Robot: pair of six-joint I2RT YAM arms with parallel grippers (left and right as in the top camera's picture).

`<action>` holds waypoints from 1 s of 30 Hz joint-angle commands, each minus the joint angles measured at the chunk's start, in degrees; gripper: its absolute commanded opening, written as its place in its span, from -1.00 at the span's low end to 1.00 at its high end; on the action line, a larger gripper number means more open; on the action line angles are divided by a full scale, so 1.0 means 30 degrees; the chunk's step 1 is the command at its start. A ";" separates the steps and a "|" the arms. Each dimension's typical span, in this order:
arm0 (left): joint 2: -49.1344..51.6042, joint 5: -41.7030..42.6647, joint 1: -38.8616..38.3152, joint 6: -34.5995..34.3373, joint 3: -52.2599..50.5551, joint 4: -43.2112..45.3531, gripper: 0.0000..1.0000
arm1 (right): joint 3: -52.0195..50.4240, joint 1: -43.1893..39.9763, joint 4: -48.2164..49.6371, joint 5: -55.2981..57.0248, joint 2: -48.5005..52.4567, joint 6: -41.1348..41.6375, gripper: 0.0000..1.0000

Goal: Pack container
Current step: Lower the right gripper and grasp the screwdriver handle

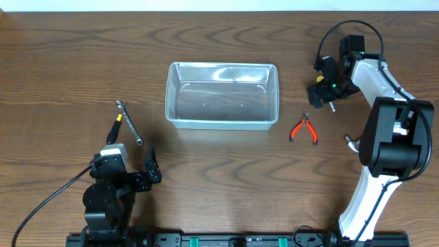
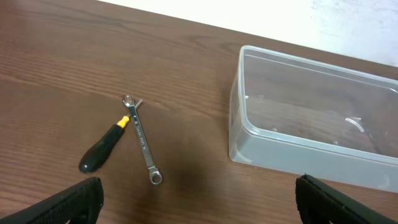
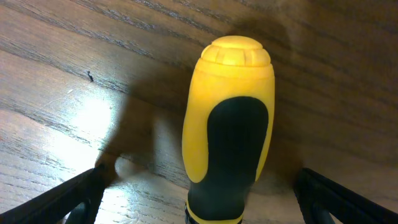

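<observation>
The clear plastic container [image 1: 221, 122] stands empty at the table's middle; it also shows in the left wrist view [image 2: 249, 134]. My right gripper [image 1: 322, 84] is open at the far right, low over the table. Its fingers straddle the yellow-and-black handle of a screwdriver [image 3: 227, 118] without touching it, as the right wrist view [image 3: 199, 196] shows. My left gripper [image 1: 151, 170] is open and empty near the front left; in the left wrist view [image 2: 199, 202] only bare table lies between the fingers.
A silver wrench [image 1: 129, 122] [image 2: 143, 138] and a small black-handled screwdriver [image 1: 115, 127] [image 2: 104, 148] lie crossed left of the container. Red-handled pliers [image 1: 304, 129] lie right of it. A small metal piece [image 1: 351, 142] lies by the right arm.
</observation>
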 commanded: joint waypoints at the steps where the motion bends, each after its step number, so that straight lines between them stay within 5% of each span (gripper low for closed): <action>1: 0.0102 0.0044 0.0015 -0.0102 0.0495 -0.0022 0.96 | -0.0860 -0.0029 -0.0073 0.0517 0.0692 0.0131 0.98; 18: 0.0102 0.0051 0.0015 -0.0109 0.0495 -0.0022 0.96 | -0.0860 -0.0029 -0.0015 0.0517 0.0692 0.0131 0.12; 30: 0.0102 0.0044 0.0015 -0.0102 0.0495 -0.0022 0.96 | -0.0860 -0.0029 0.0000 0.0510 0.0692 0.0138 -0.22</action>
